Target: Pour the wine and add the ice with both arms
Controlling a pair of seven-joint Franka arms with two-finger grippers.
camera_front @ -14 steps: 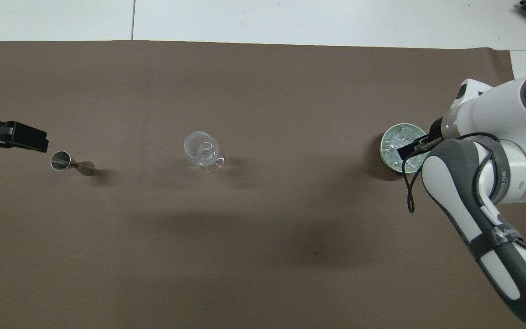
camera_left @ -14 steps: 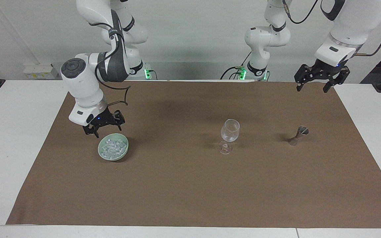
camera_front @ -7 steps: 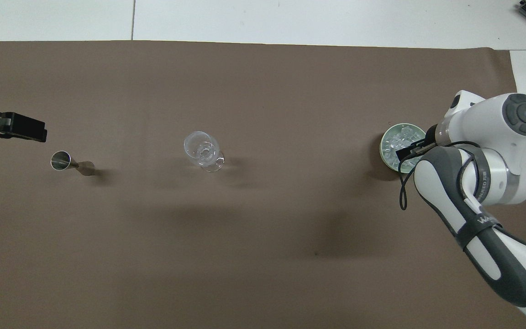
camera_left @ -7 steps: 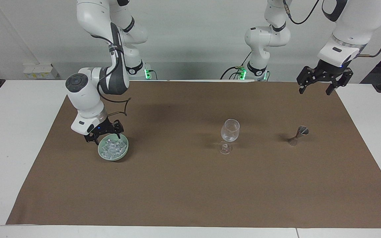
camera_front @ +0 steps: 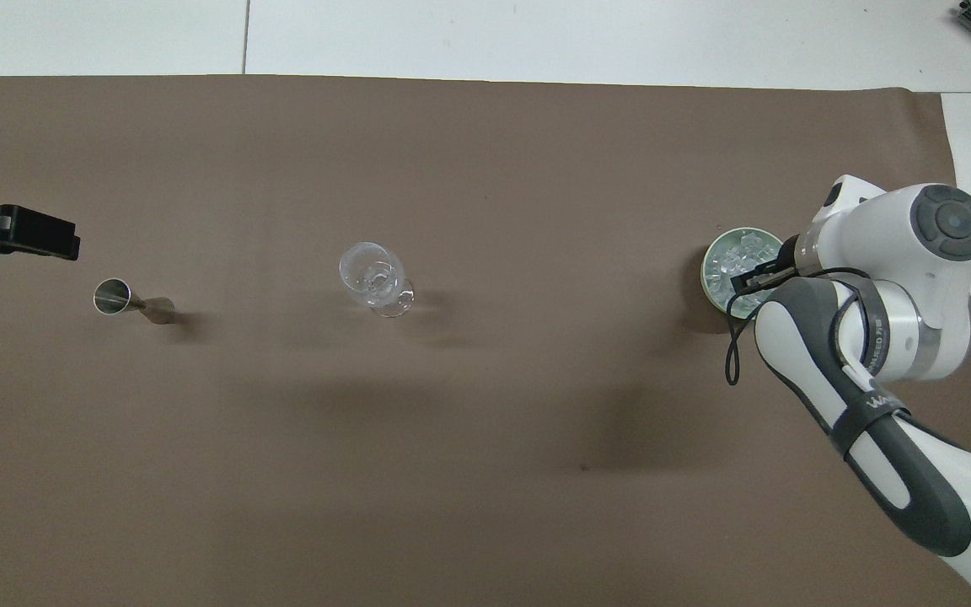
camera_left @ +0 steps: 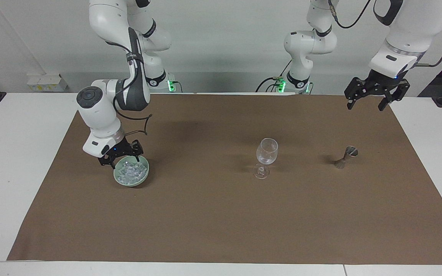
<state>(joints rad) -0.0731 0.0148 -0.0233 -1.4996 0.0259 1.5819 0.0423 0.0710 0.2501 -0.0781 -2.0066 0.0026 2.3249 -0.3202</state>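
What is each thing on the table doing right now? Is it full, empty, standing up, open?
Ice: heaped in the dish.
Dish: upright, full of ice.
Wine glass: upright, empty.
Jigger: upright, contents not visible.
Right gripper: down at the dish, over the ice.
Left gripper: open, raised over the mat's edge, waiting.

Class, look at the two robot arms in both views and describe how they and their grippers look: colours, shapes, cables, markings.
Both are white, rounded, jointed arms. The right arm has dark grey panels, a round grey joint cap and a looping black cable. The left arm carries black cables too. Each ends in a black, skeletal two-finger gripper: right gripper, left gripper. Green lights glow at the bases.
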